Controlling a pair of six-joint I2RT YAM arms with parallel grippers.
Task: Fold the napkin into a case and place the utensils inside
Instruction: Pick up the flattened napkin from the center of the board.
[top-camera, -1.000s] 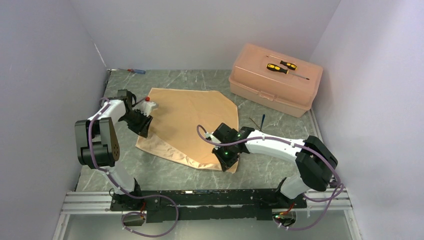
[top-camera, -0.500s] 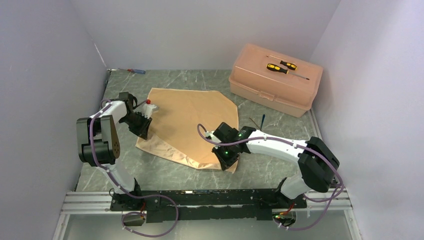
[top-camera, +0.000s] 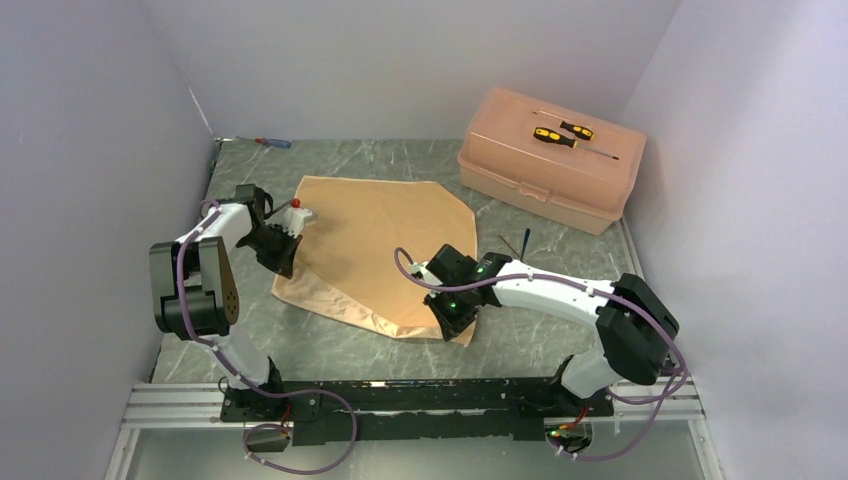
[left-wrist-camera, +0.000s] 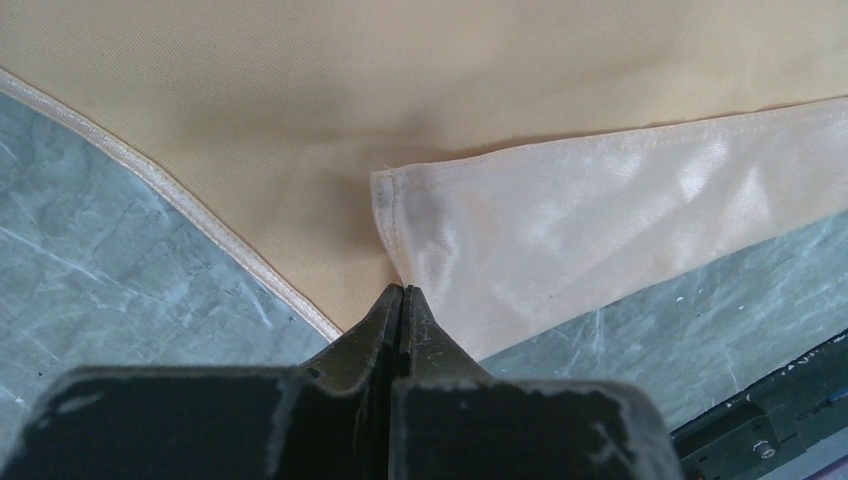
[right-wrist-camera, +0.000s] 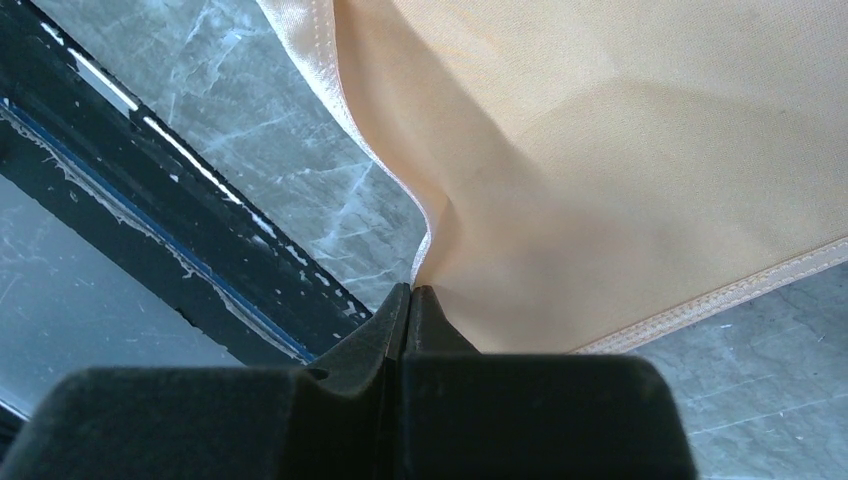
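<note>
Moved: hardly anything since a second ago. Your left arm's elbow has shifted a little and its gripper has edged slightly along the cloth's left side. The right arm sits where it was, and the cloth keeps the same outline.
Left gripper (left-wrist-camera: 402, 292): you have its fingers pressed together with no gap, pinching the napkin's hem at the left side. The pinch is right where a paler, shinier turned-over corner meets the matte surface.
Right gripper (right-wrist-camera: 410, 290): it is clamped too, tips closed on the cloth's near edge. The fabric puckers up into the pinch, and the black base rail lies just in front.
Napkin (top-camera: 380, 240): it is spread flat in the middle of the table (top-camera: 340, 350), between your two arms. A shiny strip runs along its near side, and it is not yet folded into a pouch.
Utensils (top-camera: 521, 243): you will find them lying on the marble to the right of the cloth, apart from it and just in front of the pink box (top-camera: 520, 175). They are too small to count.
Yellow-and-black screwdrivers (top-camera: 563, 133): these rest on the box lid.
Red-and-blue screwdriver (top-camera: 272, 142): it lies at the far left corner, against the back wall.
</note>
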